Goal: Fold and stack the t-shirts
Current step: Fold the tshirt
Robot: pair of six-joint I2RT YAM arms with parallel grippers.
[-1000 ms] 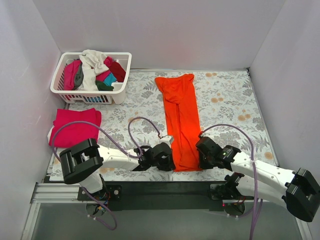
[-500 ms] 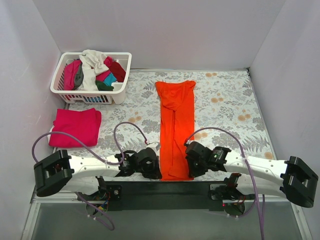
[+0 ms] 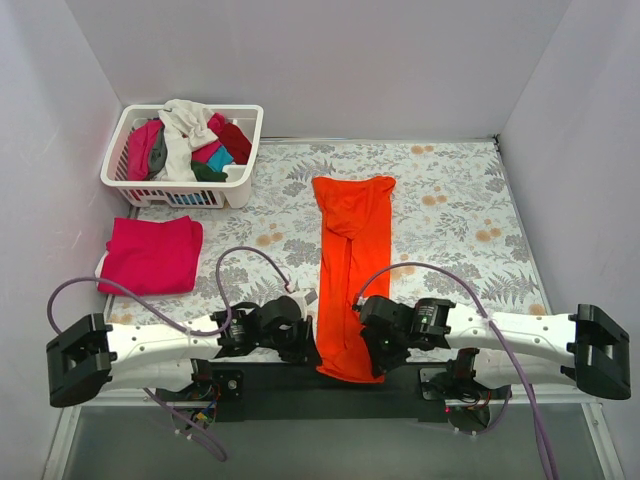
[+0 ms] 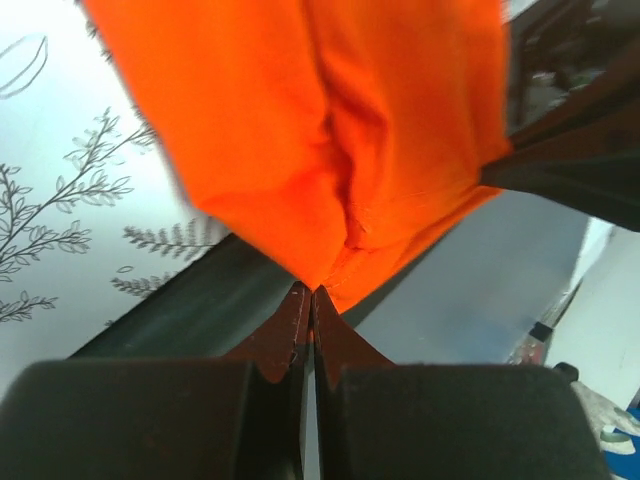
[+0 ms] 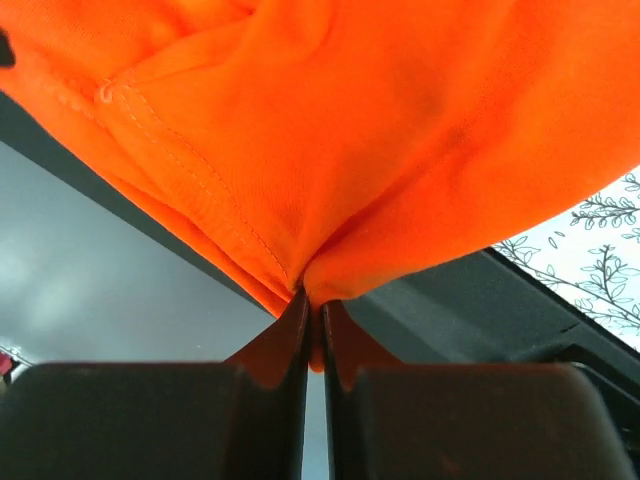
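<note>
Left jaws, right jaws each pinch one orange t-shirt (image 3: 352, 250); one pink t-shirt (image 3: 152, 255) folded; one basket (image 3: 238, 185).

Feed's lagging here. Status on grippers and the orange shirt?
Left gripper, right gripper: both shut on orange t-shirt, near hem. Shirt in a long strip, near end overhanging table edge. Path clear; pink t-shirt folded at left.

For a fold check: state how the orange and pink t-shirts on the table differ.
The orange t-shirt is a long narrow strip; the pink t-shirt is a compact folded square. The left claw and right claw pinch the orange one's near end; nothing touches the pink one. Orange overhangs the table's near edge; pink does not. Both are solid colours.
</note>
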